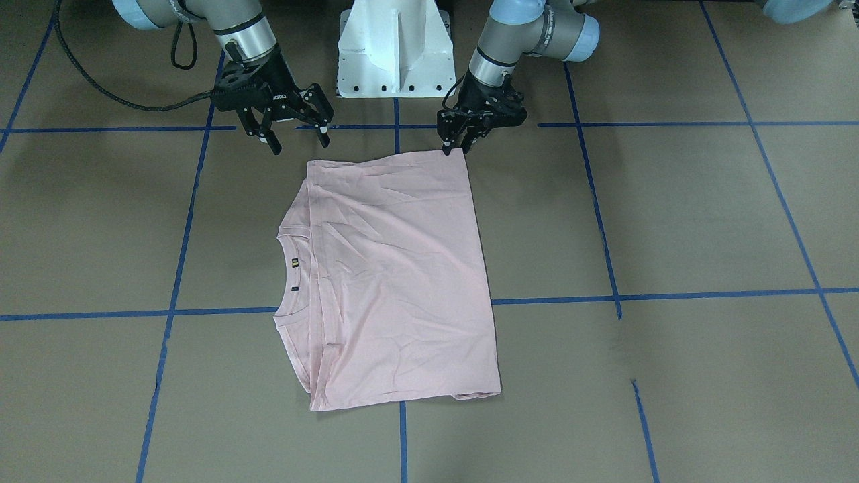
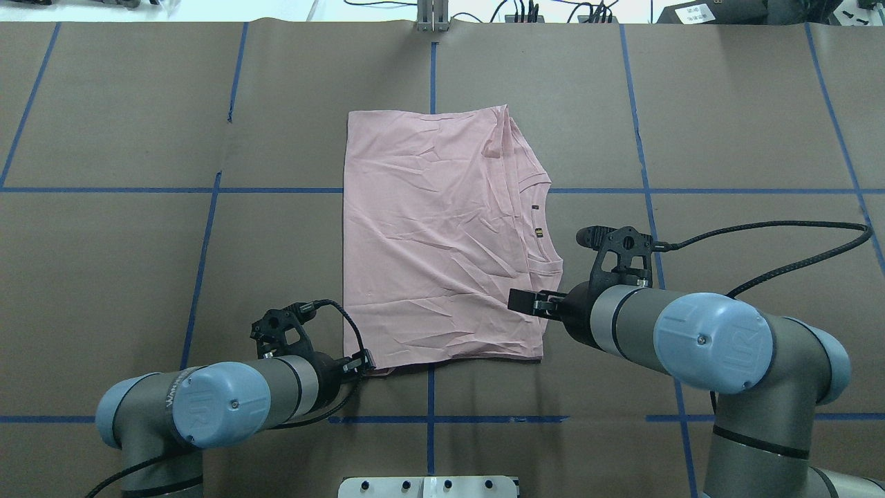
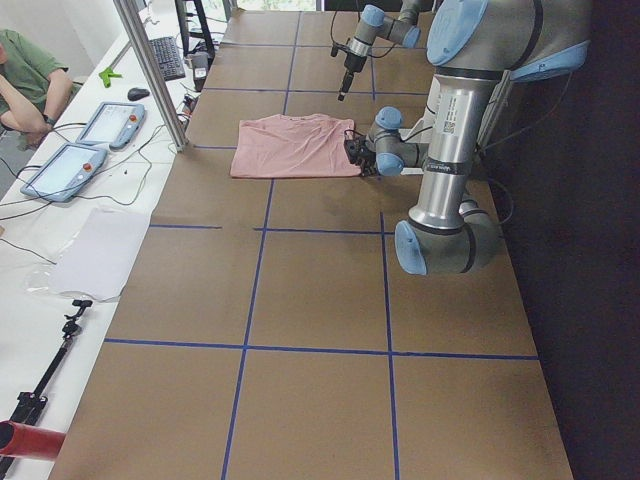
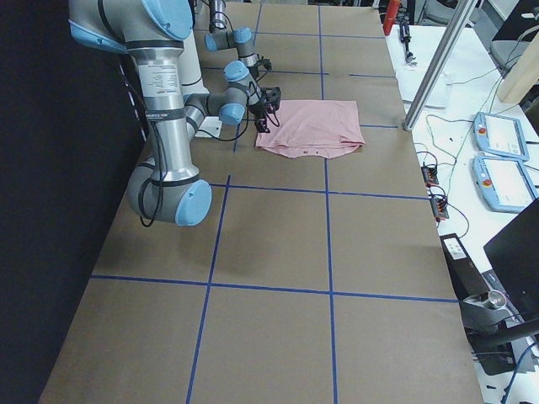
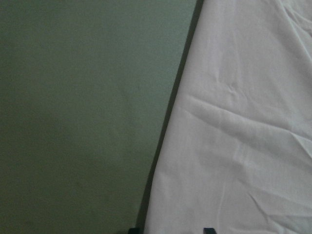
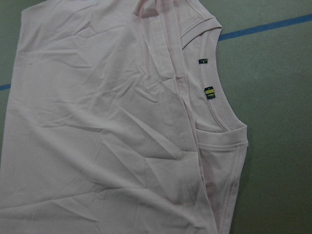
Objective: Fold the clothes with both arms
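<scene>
Left end effector sits low at the shirt's near corner, tips narrowly parted astride the hem. You can't make out whether they touch the cloth. Right end effector hangs spread wide, just short of the collar-side corner. Beyond both, the shirt lies flat on the brown paper counter: soft pink knit, creased, folded roughly rectangular, ribbed round collar showing, underside hidden.
</scene>
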Motion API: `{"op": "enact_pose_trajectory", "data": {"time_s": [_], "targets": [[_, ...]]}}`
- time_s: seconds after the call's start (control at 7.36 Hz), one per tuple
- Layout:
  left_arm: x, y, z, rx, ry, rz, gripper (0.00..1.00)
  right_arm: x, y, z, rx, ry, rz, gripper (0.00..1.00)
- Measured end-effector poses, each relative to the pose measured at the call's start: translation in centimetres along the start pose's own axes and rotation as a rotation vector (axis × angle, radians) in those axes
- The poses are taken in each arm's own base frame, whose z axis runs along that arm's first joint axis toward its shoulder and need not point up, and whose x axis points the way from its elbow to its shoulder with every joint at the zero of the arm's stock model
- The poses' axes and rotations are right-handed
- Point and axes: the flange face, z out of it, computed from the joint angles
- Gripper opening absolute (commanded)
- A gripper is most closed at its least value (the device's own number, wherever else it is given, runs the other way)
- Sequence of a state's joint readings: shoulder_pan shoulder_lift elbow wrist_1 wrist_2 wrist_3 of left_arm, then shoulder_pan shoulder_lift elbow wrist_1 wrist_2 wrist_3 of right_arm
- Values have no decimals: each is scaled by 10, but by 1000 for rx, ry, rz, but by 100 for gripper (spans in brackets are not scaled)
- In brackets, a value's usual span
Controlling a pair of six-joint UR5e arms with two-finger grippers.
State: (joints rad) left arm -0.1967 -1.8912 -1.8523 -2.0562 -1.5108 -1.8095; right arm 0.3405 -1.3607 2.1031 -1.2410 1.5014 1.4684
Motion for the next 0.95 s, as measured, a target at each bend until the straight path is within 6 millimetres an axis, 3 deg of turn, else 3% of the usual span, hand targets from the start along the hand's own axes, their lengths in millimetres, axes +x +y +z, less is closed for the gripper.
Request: {"op": "enact_pose_trajectory", "data": {"time_s": [0.14,0.54,0.68,0.95], "targets": [[0,1,0,-1,0,3,0,0,0,0,0,0,1,100],[7,2,-2,-4,12,5,0,1,0,1,0,3,0,99],[8,2,-3,-4,15,5,0,-1,2,4,-3,5,8,94],[11,2,-7,-5,24,6,0,-22,15,24,-11,24,101,89]]}}
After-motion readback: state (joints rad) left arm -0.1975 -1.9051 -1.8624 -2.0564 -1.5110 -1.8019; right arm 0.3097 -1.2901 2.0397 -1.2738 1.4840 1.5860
